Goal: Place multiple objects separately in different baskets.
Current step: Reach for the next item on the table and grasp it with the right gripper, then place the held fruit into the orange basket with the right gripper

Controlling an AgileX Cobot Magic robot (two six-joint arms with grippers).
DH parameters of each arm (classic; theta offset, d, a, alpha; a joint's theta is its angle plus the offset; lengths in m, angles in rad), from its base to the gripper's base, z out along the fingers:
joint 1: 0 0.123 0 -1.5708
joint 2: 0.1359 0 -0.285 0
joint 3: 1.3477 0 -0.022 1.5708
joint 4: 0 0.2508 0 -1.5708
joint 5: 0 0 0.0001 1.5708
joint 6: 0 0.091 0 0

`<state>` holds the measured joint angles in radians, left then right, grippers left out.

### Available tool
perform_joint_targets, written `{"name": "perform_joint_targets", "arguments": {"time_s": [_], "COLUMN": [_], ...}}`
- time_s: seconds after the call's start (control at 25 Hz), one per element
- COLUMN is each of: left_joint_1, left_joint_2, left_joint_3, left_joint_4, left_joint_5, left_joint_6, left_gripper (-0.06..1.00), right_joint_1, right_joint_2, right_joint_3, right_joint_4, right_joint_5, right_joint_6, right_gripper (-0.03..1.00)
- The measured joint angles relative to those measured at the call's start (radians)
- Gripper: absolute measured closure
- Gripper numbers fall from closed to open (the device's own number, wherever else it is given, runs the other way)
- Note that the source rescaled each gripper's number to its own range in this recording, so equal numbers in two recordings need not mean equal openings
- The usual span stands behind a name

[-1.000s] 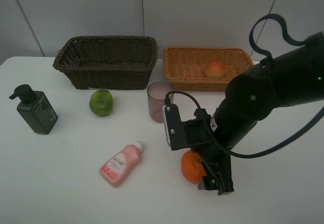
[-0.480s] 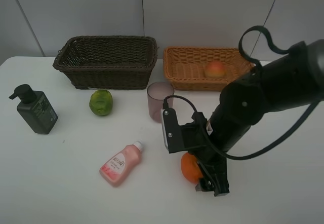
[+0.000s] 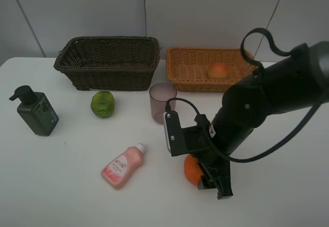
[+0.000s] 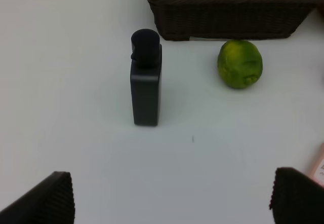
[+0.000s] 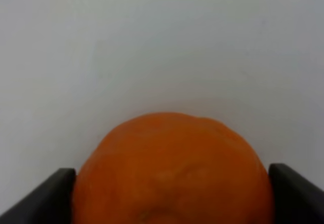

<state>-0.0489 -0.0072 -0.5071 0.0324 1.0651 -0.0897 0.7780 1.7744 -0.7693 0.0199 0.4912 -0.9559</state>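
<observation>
while almost everything on the table (image 3: 61,201) stands as it did a second ago, the big black right arm (image 3: 267,98) has sunk a little lower over the orange tangerine (image 3: 191,169). this fruit lies toward the near edge of the table, a bit right of the middle. the right fingers (image 5: 296,196) were spread wide before; now they press against both sides of the tangerine and pinch it. it seems not yet lifted. the left fingers (image 4: 45,201) are spread wide and hold nothing.

in my judgement this means the grasp is just made and the carry comes next. the red-yellow peach (image 3: 219,70) already lies in the light basket (image 3: 205,87), so the tangerine probably goes there too.

the table is smooth, white and matte. the dark brown basket (image 3: 108,78), at the far edge left of the middle, is deep, rectangular, of coarse woven wicker. the light basket beside it is shallower, orange-tan, with a finer weave. the pump bottle (image 3: 35,113), upright near the left edge, is dark green, flat-sided hard plastic. the pink bottle (image 3: 122,166) lies on its side near the middle, glossy, with a white cap. the mauve cup (image 3: 161,102) is translucent and slightly tapered. the green citrus (image 3: 103,103) is round with a bumpy skin. the tangerine peel is finely dimpled.
</observation>
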Motion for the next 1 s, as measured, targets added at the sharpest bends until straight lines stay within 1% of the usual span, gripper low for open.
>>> {"name": "perform_joint_targets", "arguments": {"time_s": [0.72, 0.76, 0.88, 1.0], "left_joint_1": [0.0, 0.0, 0.0, 0.0], "left_joint_2": [0.0, 0.0, 0.0, 0.0], "left_joint_3": [0.0, 0.0, 0.0, 0.0], "left_joint_4": [0.0, 0.0, 0.0, 0.0], "left_joint_5": [0.0, 0.0, 0.0, 0.0], "left_joint_6": [0.0, 0.0, 0.0, 0.0], "left_gripper": [-0.06, -0.06, -0.06, -0.06], "right_joint_1": [0.0, 0.0, 0.0, 0.0], "right_joint_2": [-0.001, -0.006, -0.022, -0.03], "right_joint_3": [0.0, -0.001, -0.031, -0.098], "right_joint_4": [-0.001, 0.002, 0.02, 0.026], "right_joint_5": [0.002, 0.01, 0.081, 0.176], "right_joint_6": [0.0, 0.001, 0.006, 0.072], "right_gripper": [0.59, 0.59, 0.59, 0.59]}}
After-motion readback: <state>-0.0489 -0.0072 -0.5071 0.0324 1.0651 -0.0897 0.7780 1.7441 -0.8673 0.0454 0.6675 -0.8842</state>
